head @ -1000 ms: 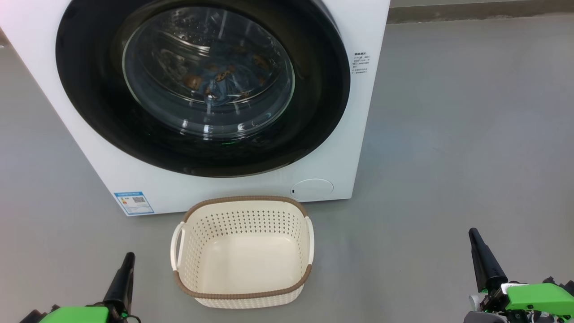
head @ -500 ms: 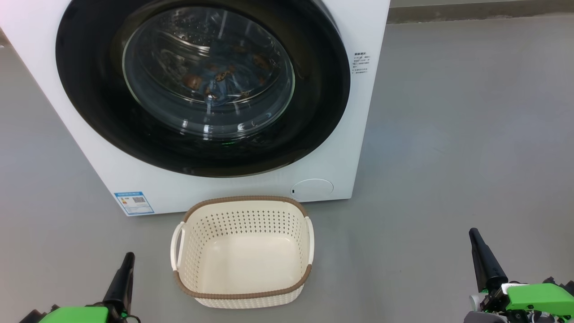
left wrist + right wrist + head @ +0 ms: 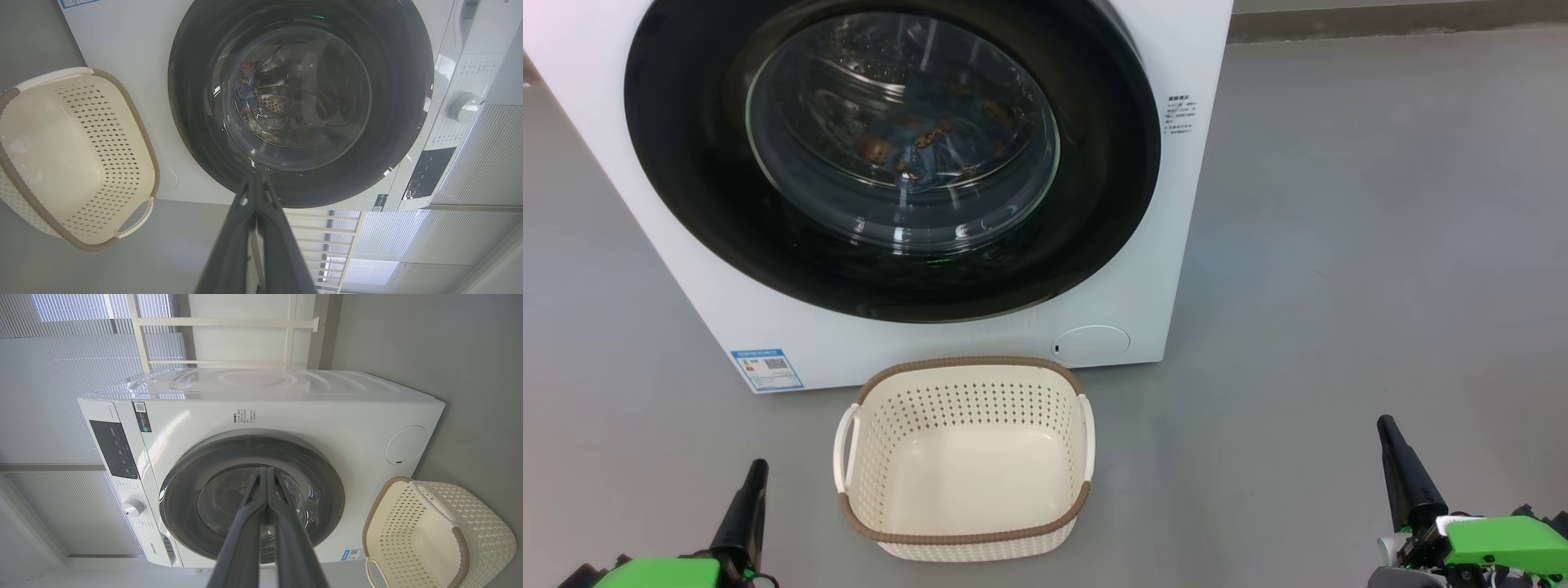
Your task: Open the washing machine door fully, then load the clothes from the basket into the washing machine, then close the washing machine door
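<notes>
The white washing machine (image 3: 947, 343) stands ahead with its round black door (image 3: 1094, 204) closed flat against the front. Through the glass window I see blue clothes with brown patches (image 3: 923, 147) lying in the drum. On the floor just before the machine sits the cream basket (image 3: 968, 531) with its brown rim, holding nothing. My left gripper (image 3: 758, 467) is at the lower left, shut, apart from the basket. At the lower right my right gripper (image 3: 1384, 425) is shut too. Each wrist view shows its fingers pressed together: left gripper (image 3: 255, 175), right gripper (image 3: 263, 470), door (image 3: 196, 81), basket (image 3: 486, 531).
Grey floor (image 3: 1339, 245) stretches wide to the right of the machine and around the basket. A round flap (image 3: 1091, 345) and a blue sticker (image 3: 766, 369) mark the machine's lower front. Its control panel and knob (image 3: 132, 507) face away from a wall with blinds.
</notes>
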### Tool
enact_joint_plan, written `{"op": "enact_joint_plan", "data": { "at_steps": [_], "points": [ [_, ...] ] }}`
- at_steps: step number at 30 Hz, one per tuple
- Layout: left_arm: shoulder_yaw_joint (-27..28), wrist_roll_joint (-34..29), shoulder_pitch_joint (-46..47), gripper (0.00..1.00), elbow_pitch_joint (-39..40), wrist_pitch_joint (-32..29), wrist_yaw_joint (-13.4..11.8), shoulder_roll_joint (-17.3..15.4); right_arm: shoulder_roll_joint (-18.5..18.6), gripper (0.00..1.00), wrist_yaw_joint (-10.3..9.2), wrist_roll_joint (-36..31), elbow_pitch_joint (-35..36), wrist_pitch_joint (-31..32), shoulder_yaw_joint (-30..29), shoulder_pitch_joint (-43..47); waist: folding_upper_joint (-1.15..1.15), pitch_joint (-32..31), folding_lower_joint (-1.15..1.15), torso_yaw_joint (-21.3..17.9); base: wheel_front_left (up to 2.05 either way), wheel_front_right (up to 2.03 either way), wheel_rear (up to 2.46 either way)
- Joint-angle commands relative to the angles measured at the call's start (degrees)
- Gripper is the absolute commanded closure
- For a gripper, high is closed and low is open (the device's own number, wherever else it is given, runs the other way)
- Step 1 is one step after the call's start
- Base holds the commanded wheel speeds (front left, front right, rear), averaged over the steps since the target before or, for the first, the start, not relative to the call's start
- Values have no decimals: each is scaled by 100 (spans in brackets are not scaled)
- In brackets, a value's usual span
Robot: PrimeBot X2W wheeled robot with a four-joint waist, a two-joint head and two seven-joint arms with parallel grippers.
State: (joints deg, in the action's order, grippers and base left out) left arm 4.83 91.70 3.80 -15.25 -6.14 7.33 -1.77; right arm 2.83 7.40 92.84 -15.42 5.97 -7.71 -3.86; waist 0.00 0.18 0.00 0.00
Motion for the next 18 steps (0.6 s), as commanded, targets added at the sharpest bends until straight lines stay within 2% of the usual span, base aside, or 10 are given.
{"op": "enact_joint_plan", "data": {
  "at_steps": [1, 18],
  "points": [
    [168, 48, 239, 100, 122, -34, 15, -110, 17, 100, 9, -58, 140, 42, 130, -231, 0, 0, 0, 0, 0, 0, 0],
    [168, 48, 239, 100, 122, -34, 15, -110, 14, 100, 9, -62, 140, 46, 126, -232, 0, 0, 0, 0, 0, 0, 0]
  ]
}}
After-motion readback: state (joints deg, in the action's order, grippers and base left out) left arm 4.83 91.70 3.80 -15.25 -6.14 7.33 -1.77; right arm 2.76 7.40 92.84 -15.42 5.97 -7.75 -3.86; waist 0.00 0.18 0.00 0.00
